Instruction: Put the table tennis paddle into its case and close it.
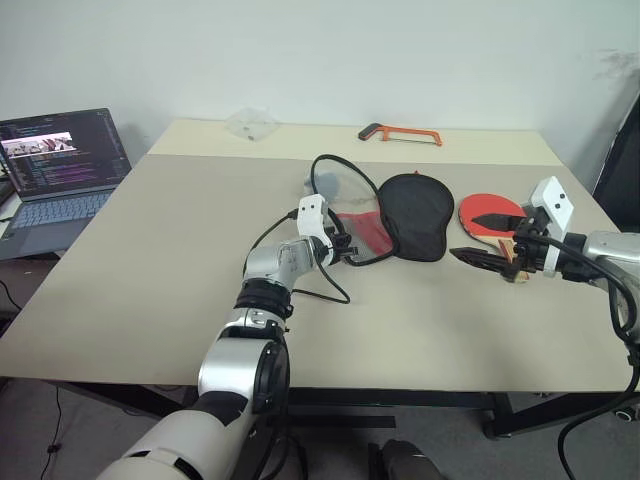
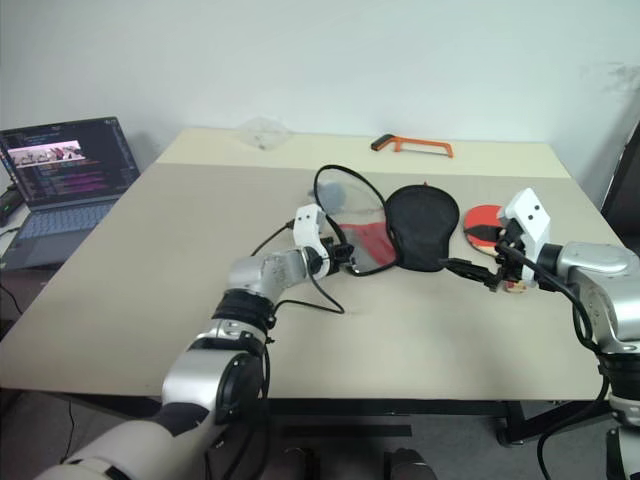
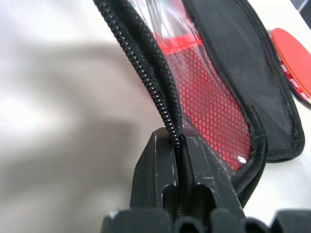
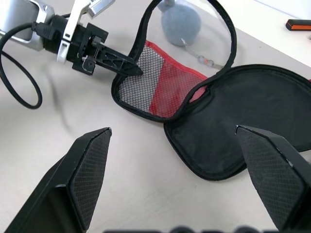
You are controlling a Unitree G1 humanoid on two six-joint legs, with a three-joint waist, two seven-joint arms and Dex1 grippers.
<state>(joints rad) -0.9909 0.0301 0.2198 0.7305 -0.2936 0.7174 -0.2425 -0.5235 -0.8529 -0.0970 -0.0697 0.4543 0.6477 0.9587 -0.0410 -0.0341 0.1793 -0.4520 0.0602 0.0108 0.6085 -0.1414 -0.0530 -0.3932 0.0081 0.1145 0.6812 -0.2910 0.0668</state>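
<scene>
The case [image 1: 415, 215] lies unzipped in the middle of the table, its black half flat and its clear-and-mesh flap [image 4: 163, 77] raised on edge. My left gripper [image 1: 352, 252] is shut on the flap's zipper rim [image 3: 141, 63], at the handle end. A grey round tag [image 4: 180, 22] lies behind the flap. The table tennis paddle [image 1: 487, 213] rests red face up, just right of the case. My right gripper [image 4: 172, 130] hovers open over the paddle's handle end, facing the case, with nothing between its fingers.
An orange-framed hacksaw [image 1: 400, 133] lies at the table's far edge, and a clear plastic bag [image 1: 250, 122] sits to its left. A laptop [image 1: 60, 170] stands open on a side desk at the left. My left arm's black cable [image 1: 320, 285] loops over the table.
</scene>
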